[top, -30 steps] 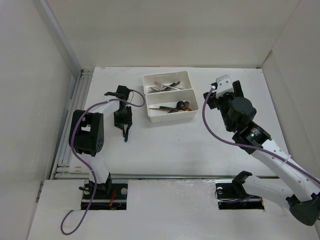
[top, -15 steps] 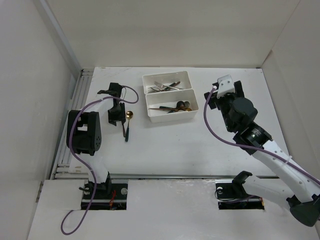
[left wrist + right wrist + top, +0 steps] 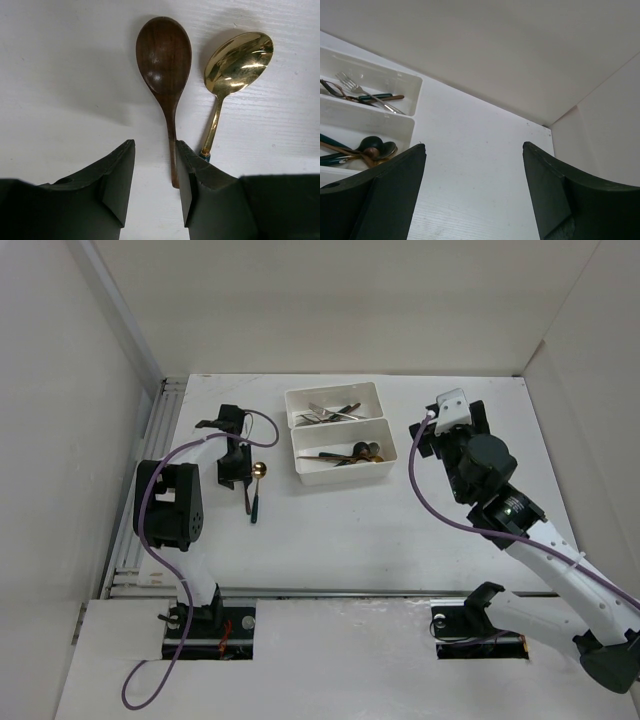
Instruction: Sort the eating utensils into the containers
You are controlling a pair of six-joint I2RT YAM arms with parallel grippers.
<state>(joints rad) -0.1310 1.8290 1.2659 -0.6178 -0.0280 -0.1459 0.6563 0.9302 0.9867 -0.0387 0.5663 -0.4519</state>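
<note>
Your left gripper (image 3: 155, 150) sits part-spread: brown spoon (image 3: 164, 55) handle lies against one jaw, unpinched, gold spoon (image 3: 239, 60) just beside. Right gripper (image 3: 473, 147) is spread wide, gripping nothing.

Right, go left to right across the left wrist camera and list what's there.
A finger of the left gripper → wooden spoon → gold spoon. The other finger is left out because it overlaps the spoon handles.
</note>
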